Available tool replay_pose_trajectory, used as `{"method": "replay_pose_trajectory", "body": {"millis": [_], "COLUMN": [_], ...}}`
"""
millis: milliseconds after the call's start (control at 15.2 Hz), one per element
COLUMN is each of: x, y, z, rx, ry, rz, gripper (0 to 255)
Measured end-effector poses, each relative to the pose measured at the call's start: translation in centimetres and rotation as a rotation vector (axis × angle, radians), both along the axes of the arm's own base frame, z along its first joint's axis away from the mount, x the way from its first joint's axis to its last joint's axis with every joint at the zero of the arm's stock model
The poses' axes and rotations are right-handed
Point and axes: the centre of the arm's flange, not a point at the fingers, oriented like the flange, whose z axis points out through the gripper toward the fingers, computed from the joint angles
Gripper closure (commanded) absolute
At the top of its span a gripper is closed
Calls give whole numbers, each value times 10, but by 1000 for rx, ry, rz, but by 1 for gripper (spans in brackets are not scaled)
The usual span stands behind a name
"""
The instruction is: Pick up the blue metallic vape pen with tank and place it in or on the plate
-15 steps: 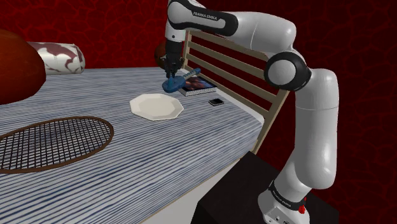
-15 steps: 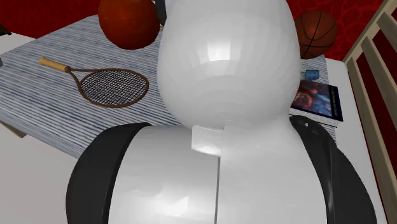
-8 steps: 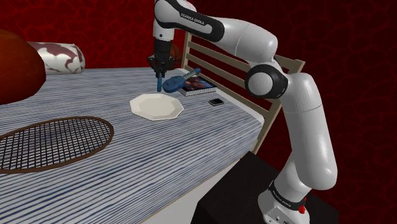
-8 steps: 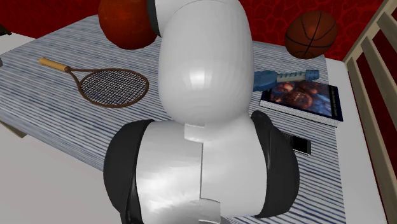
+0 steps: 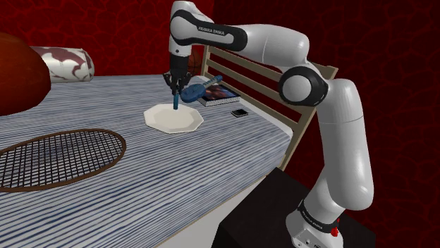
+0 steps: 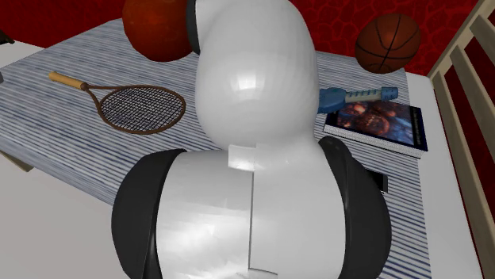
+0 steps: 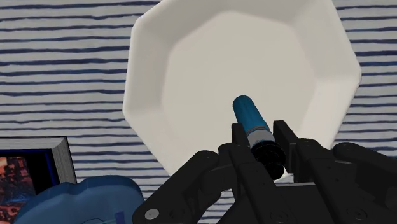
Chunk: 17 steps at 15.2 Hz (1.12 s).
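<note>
Spreading beneath the arm (image 5: 268,42), a blue-and-white striped surface (image 5: 211,162) carries a smooth, white, many-sided plate (image 7: 191,63). The black gripper (image 7: 261,135) pinches a slim, glossy blue cylindrical vape pen (image 7: 250,118) by its dark end, upright above the plate.

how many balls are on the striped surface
2: a basketball at the far edge beyond the book, and a bigger red-orange ball beyond the racket. The arm may hide others.

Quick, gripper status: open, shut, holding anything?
The black two-finger gripper: shut on the slim blue metallic vape pen, held over the white octagonal plate.
</note>
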Motion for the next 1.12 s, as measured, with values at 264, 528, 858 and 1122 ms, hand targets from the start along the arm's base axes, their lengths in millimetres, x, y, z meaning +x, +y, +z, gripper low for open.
{"method": "replay_pose_trajectory", "body": {"millis": [264,528,858,1122], "x": [0,1,1,1], "y": [1,0,0,0], "z": [-21,-40,-42,-42], "rx": [0,0,0,0], "ry": [0,0,-1,-1], "rz": [0,0,0,0], "gripper": [255,255,255,0]}}
